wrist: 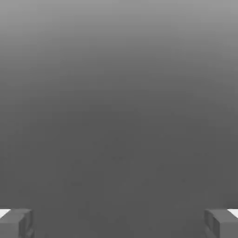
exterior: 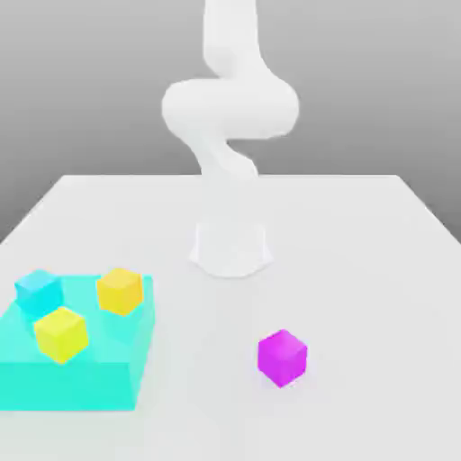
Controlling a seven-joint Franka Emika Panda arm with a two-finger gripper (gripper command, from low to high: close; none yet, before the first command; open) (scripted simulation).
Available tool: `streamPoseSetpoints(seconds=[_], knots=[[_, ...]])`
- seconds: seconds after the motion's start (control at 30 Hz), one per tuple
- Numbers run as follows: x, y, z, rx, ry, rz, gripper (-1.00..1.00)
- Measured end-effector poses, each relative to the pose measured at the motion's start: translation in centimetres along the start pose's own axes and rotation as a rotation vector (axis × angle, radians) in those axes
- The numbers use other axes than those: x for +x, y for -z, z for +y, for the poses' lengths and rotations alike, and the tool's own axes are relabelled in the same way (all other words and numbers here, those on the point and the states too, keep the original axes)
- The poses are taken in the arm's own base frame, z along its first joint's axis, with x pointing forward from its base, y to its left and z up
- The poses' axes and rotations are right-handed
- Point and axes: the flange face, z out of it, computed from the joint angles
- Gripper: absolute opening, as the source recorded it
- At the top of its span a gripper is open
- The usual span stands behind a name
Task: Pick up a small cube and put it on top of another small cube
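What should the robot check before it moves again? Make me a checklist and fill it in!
1. Gripper open: ok.
2. Nothing between its fingers: ok.
3. Magenta cube free to grab, no other cube touching it: ok.
4. Amber cube has nothing on top, so there's room to stack: ok.
5. Gripper right at the magenta cube: not ok; the hand view has no cube between the fingers.
6. Magenta cube stacked on amber one: not ok.
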Motion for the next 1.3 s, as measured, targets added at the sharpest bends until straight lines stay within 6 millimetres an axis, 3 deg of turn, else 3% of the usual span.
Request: streamPoseSetpoints(seconds=[0.13, 0.3, 0.43, 0.57, 0.67, 0.83, 0.87, 1.1, 1.3], knots=[[-4.0, -9.9, 1.2, -0.079, 0.116, -0.125, 0.00], [-10.9, -20.1, 4.6, -0.166, 0.261, -0.285, 0.00], [-17.9, -26.4, 8.9, -0.231, 0.386, -0.427, 0.00], [-26.3, -30.9, 15.2, -0.296, 0.527, -0.595, 0.00], [-30.0, -33.1, 18.0, -0.315, 0.579, -0.654, 0.00], [-32.2, -36.2, 20.3, -0.319, 0.581, -0.661, 0.00], [-32.6, -36.7, 20.6, -0.319, 0.581, -0.661, -1.00], [-32.6, -36.7, 20.7, -0.320, 0.581, -0.662, -1.00], [-30.4, -33.4, 18.5, -0.320, 0.581, -0.662, -1.00]])
